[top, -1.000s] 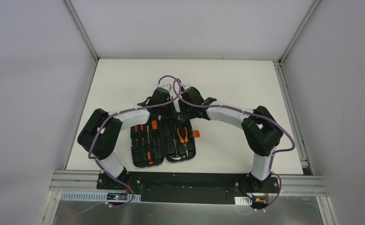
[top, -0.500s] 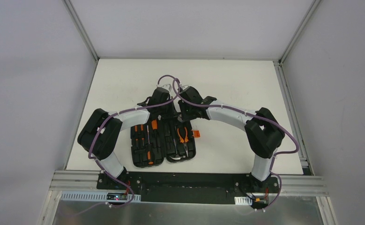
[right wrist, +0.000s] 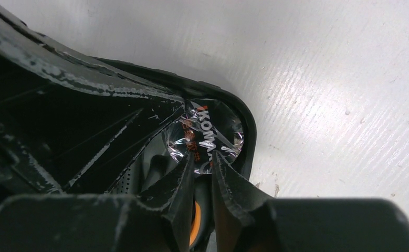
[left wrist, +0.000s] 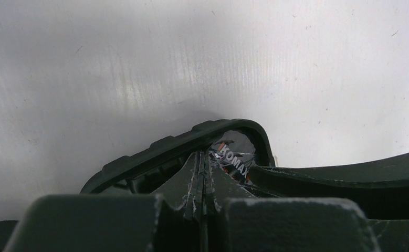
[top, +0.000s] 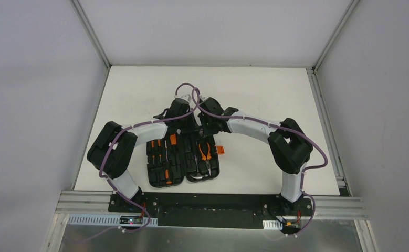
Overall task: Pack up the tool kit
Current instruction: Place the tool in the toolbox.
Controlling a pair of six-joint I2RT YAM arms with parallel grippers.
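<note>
The right arm (top: pixel 249 125) has swung a little leftward. Its elbow (top: pixel 290 147), out to the right of the case (top: pixel 155 181), has drawn nearer to the case. Its wrist (top: pixel 212 111), over the case's far end, has edged closer to the left wrist (top: pixel 178 110).

White letters "KOMAX" stand on a shiny, film-wrapped round piece (left wrist: pixel 236 152) in a corner of the black case (left wrist: pixel 155 149).

The black rounded-rectangular hinged plastic case (top: pixel 150 169) has small orange-and-black hand tools (top: pixel 172 140) and a small orange latch (top: pixel 220 150). The flat surface (top: pixel 139 94) is white. Purple cables (top: pixel 184 85) cross white-and-black arms (top: pixel 249 126).
</note>
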